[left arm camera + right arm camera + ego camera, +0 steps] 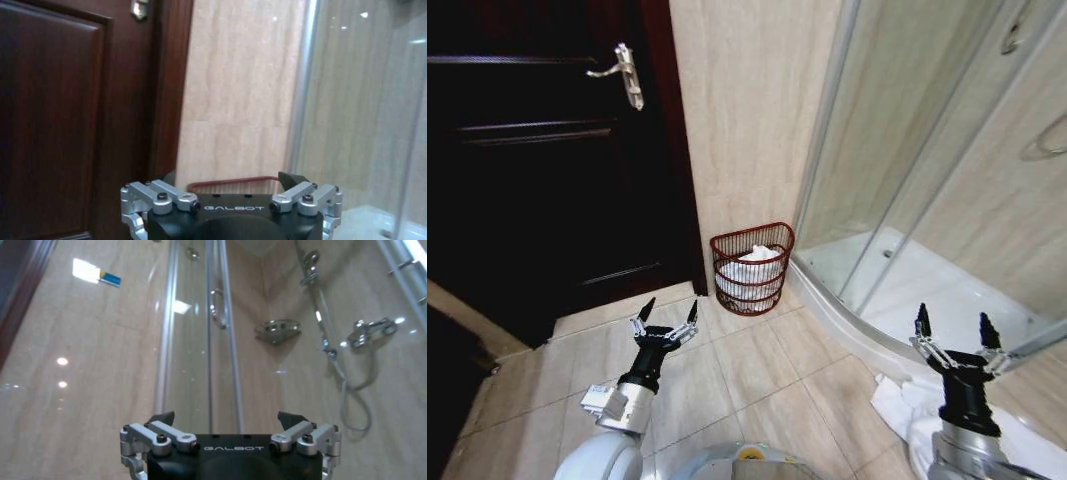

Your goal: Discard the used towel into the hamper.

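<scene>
I am holding both claws apart and empty, the left claw (665, 318) low over the floor tiles, the right claw (954, 330) beside the shower enclosure (927, 190). The hamper (752, 268) is standing against the wall between the dark door (547, 150) and the shower, ahead of the left claw and well apart from it. White cloth (754, 265) is already lying inside it, but I am not judging the drop done. More white cloth (902, 405) is lying on the floor by the right arm; next, I would pick that up.
</scene>
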